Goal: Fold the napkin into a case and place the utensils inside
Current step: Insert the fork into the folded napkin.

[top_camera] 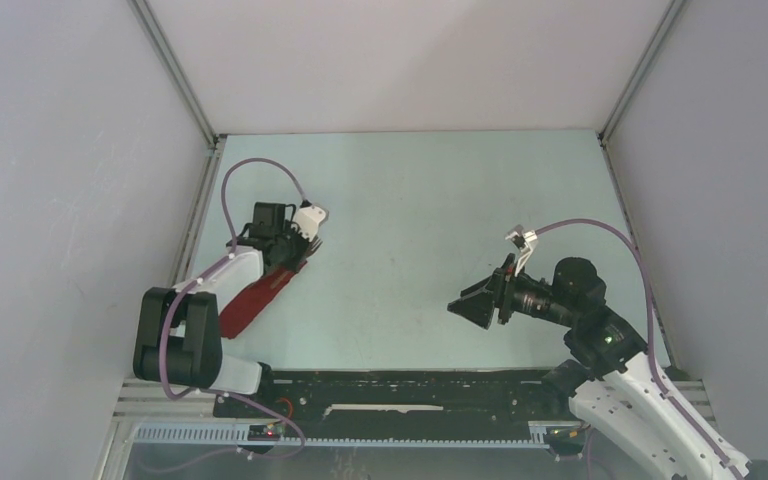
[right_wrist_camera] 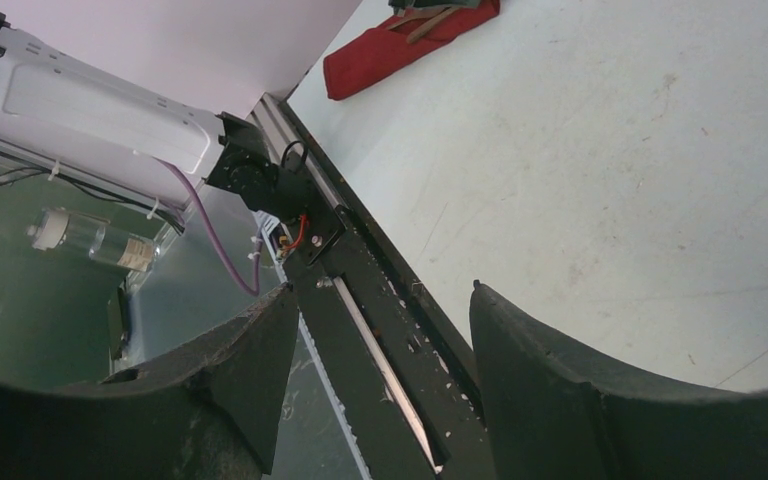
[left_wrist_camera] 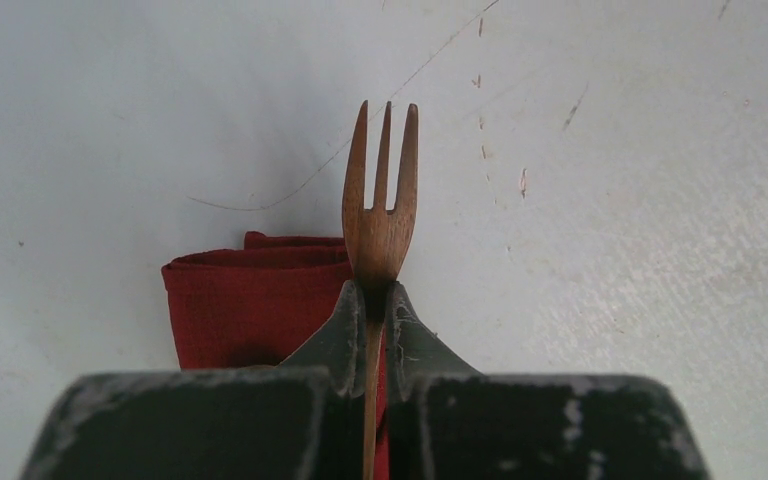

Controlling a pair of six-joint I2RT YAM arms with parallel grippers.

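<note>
Left claw [left_wrist_camera: 372,300] is clamped on the fork [left_wrist_camera: 380,200] at its neck, tines pointing away, over the end of the red case [left_wrist_camera: 250,300] that lies on the counter [left_wrist_camera: 610,250]. The fork looks light, stiff and smooth, so a hold low on the neck suits it. The soft cloth may shift. Right claw [right_wrist_camera: 382,300] hangs agape and empty, well apart.

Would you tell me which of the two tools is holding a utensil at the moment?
The left tool, which is clamped shut on the neck of the wooden fork. The right tool stands open with nothing between its fingers.
</note>
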